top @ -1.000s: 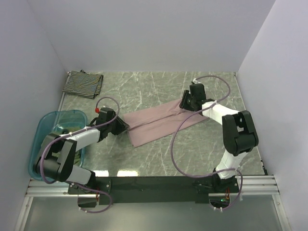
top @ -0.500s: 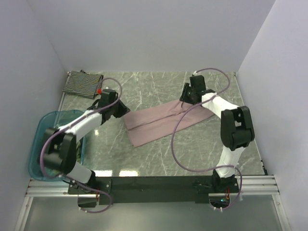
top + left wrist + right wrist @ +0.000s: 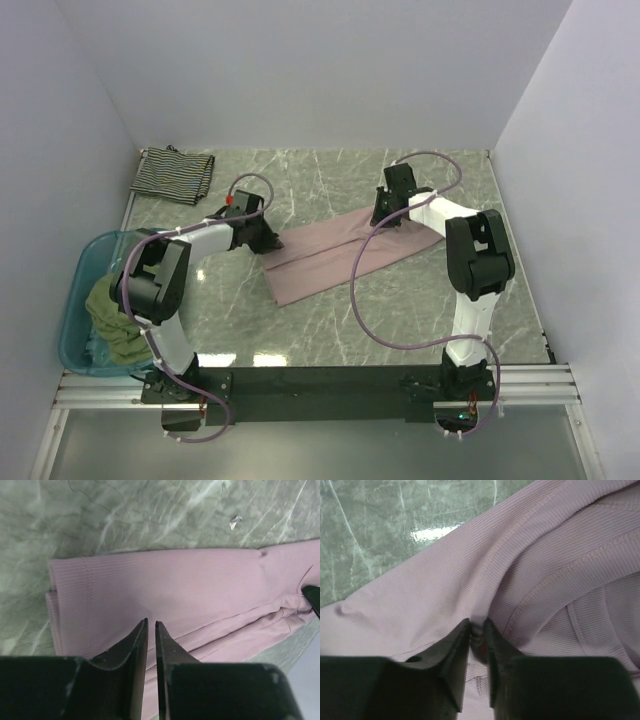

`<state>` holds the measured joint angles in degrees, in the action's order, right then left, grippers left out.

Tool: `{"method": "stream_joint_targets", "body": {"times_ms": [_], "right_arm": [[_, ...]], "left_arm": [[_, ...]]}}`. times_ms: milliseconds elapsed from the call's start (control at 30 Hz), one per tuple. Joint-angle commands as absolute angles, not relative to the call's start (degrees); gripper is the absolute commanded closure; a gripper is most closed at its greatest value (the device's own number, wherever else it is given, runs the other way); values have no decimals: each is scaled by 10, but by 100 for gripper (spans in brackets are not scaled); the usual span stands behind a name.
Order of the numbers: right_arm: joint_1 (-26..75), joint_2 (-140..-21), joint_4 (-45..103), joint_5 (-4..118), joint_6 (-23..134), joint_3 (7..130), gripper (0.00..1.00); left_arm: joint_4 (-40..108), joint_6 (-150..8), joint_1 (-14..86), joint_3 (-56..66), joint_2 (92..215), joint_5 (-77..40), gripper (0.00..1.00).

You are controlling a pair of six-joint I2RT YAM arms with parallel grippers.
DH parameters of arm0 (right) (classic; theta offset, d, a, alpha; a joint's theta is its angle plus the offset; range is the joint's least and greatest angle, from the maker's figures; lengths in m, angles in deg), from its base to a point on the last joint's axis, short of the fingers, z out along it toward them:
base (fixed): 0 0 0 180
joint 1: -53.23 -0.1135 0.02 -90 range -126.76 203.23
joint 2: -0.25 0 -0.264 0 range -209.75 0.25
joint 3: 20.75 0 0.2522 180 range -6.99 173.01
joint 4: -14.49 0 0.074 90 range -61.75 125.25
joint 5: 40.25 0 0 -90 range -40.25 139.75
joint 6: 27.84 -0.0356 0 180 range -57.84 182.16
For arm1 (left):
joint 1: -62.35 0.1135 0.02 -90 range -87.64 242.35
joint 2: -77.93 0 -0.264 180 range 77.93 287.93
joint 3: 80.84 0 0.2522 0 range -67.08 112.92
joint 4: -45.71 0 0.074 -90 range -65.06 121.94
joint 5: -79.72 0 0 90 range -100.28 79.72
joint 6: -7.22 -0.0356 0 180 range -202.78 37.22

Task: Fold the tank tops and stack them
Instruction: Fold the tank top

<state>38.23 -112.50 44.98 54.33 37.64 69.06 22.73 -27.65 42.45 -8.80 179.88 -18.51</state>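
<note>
1. Three tops show from above. The pink top [image 3: 330, 250] lies long and flat in the middle of the table [image 3: 330, 320]. It is folded along its length and slants from near left to far right. The striped top [image 3: 172, 175] lies folded in the far left corner, well apart from it. The green top [image 3: 110, 315] sits in the tub [image 3: 85, 262] at the near left and stays within its rim.
2. Also from above, the left gripper [image 3: 268, 243] is at the pink top's left end. The right gripper [image 3: 385, 215] is at its right end. Both are down at the cloth.
3. In the left wrist view, the left gripper's [image 3: 151, 624] jaws are almost together, with only a thin slit between them. The tips sit over flat pink cloth near its short edge. I cannot tell if any cloth is caught.
4. In the right wrist view, the right gripper's [image 3: 477, 626] jaws squeeze a small ridge of pink cloth. It is right beside a stitched seam.
5. My guess is that the pink top is soft, thin and light. It will likely flop and sag wherever nothing holds it. The ribbed cloth should not slip much in the jaws, but it may slide on the shiny table.
6. Good places to hold look like the two ends, pinching all the layers at once. A pinch on only the upper layer could pull the fold open.
</note>
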Motion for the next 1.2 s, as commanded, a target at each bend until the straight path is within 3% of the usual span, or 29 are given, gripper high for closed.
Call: {"method": "stream_joint_targets", "body": {"times_ms": [0,167,633,833,967,1167], "right_arm": [[378,-1111,442,543,377,693,76],[378,-1092,436,533,375,673,89],[379,-1015,394,483,358,592,94],[378,-1043,399,489,353,601,86],[384,-1048,419,471,347,622,65],[426,-1019,420,470,318,648,61]], "left_arm": [[241,-278,420,-85,1789,-199,83],[245,-279,417,-105,1782,-206,84],[252,-276,416,-150,1757,-214,85],[251,-279,416,-155,1759,-214,86],[251,-281,416,-160,1760,-211,86],[247,-277,416,-169,1756,-204,86]]}}
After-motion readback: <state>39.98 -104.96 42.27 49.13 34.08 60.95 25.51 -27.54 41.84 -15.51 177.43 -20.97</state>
